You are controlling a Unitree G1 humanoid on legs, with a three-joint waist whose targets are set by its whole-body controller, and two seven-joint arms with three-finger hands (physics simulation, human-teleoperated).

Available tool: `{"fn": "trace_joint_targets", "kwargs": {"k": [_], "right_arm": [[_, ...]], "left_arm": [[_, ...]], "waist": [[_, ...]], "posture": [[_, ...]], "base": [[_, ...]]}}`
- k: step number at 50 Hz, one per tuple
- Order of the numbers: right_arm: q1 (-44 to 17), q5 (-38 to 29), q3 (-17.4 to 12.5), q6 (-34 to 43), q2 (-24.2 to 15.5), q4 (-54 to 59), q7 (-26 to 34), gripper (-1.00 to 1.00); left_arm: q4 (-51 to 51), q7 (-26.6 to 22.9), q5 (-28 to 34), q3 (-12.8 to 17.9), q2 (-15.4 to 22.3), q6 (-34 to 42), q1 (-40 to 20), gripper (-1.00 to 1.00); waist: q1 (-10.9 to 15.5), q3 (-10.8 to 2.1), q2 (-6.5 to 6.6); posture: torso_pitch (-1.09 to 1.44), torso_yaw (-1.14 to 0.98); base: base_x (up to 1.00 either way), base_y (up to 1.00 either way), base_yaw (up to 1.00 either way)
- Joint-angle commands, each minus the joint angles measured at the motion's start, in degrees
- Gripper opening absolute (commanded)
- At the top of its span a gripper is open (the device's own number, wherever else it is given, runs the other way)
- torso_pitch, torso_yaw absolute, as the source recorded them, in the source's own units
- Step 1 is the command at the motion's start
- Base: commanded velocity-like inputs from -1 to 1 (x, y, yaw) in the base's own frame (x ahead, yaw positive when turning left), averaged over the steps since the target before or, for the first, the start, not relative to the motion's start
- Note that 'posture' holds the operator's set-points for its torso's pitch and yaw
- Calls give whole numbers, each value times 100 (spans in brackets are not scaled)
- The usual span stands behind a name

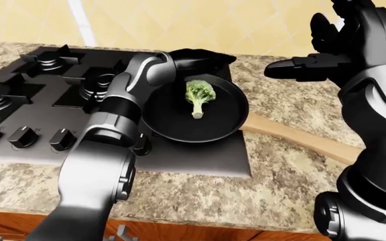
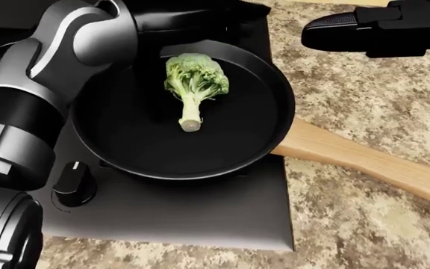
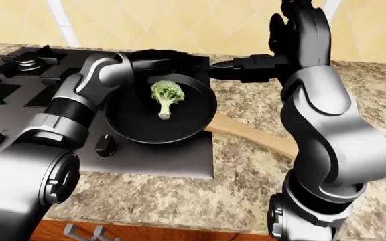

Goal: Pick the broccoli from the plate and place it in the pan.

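The green broccoli (image 2: pixel 194 78) lies on its side inside the black pan (image 2: pixel 274 129), floret toward the top of the head view, stalk pointing down. My left hand (image 1: pixel 203 56) is black and hovers over the pan's top rim, just above the broccoli, open and empty. My right hand (image 1: pixel 294 69) is raised above the counter to the right of the pan, fingers stretched out toward the left, open and empty. No plate shows in any view.
The pan sits on a black stove (image 1: pixel 32 85) with burners at the left and a row of knobs (image 1: pixel 22 135) along its lower edge. The pan's wooden handle (image 1: pixel 300 138) runs right over the granite counter (image 1: pixel 280 186). A yellow tiled wall stands behind.
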Motion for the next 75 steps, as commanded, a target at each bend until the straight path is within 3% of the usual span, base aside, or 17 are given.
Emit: {"fn": "trace_joint_targets", "kwargs": {"k": [1, 8, 18, 25, 29, 42, 46, 52, 61, 75], "right_arm": [[-141, -27, -63, -196, -66, -101, 0, 100], [-203, -10, -63, -111, -74, -130, -23, 100], [-203, -15, -49, -97, -66, -151, -24, 100], [-213, -33, -19, -91, -42, -160, -30, 100], [-276, -24, -22, -12, -33, -218, -41, 100], [-694, -112, 55, 479, -95, -554, -40, 100], [-849, -250, 162, 570, -185, -649, -32, 100], [-876, -516, 246, 581, -197, -696, 119, 100], [-990, -916, 335, 530, -179, -763, 397, 100], [-1144, -1609, 524, 398, -148, -896, 807, 100]], "left_arm": [[-208, -31, -144, 97, 111, 29, -263, 100], [-435, -408, -460, 230, 218, 351, -398, 100], [-1453, -786, -909, 417, 375, 1675, -366, 100], [-3216, -1154, -1416, 644, 443, 3176, 218, 100], [-3923, -1117, -1634, 670, 519, 3847, 419, 100], [-5910, -209, -2328, 825, 490, 5879, 866, 100], [-6511, 358, -2653, 906, 407, 6373, 1084, 100], [-7690, 943, -2948, 855, 294, 6671, 1763, 100], [-8440, 2041, -3515, 1034, 277, 6936, 2241, 100], [-8856, 2973, -4257, 1100, 427, 6958, 2367, 100]], "waist": [[13, -173, -26], [19, -149, -28], [26, -115, -12], [7, -78, 22], [11, -74, 35], [2, -33, 54], [4, -19, 61], [-7, -12, 86], [-20, -9, 110], [-32, 11, 149]], "posture": [[0, 0], [0, 0], [0, 0], [0, 0], [0, 0], [0, 0], [0, 0], [0, 0], [0, 0], [0, 0]], "base": [[0, 0, 0], [0, 0, 0], [0, 0, 0], [0, 0, 0], [0, 0, 0], [0, 0, 0], [0, 0, 0], [0, 0, 0], [0, 0, 0], [0, 0, 0]]}}
